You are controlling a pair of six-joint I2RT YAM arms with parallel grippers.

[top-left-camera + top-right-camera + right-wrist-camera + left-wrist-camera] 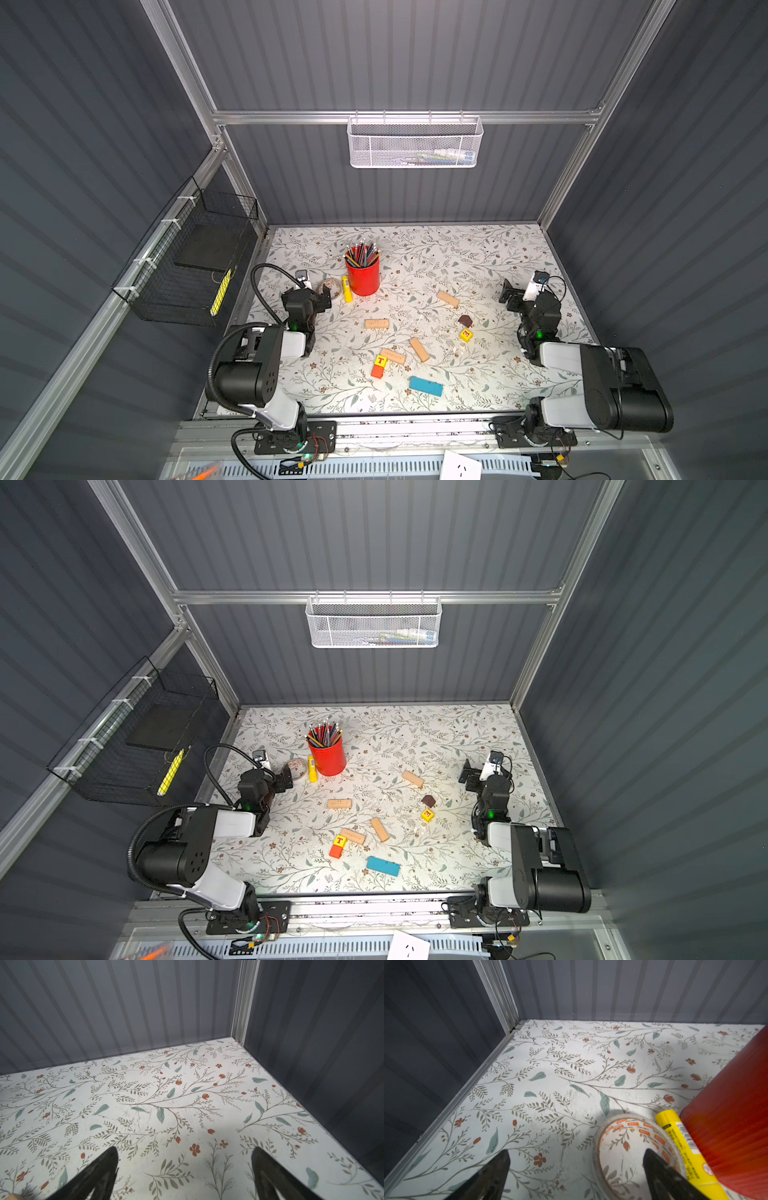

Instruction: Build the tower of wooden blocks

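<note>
Floral table (478, 266) bears blue plank (426, 386), seen only from above; left hand (576, 1153), right hand (185, 1150) gape empty.

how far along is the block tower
Done: nothing; no tower stands. The blue plank, tan planks, lettered cubes and roof piece lie scattered on the table. In hand: nothing; left gripper and right gripper are open, empty. Left: all the stacking.

We see dark grey ribbed walls (415, 54) on three sides, framed by aluminium rails (291, 117). A white mesh basket (415, 145) hangs from the back rail, and a black wire basket (187, 266) is strapped along the left side. We note the table (478, 249) has a white floral covering with leaves and red flowers. It is bright mid-table and dimmer at the edges.
</note>
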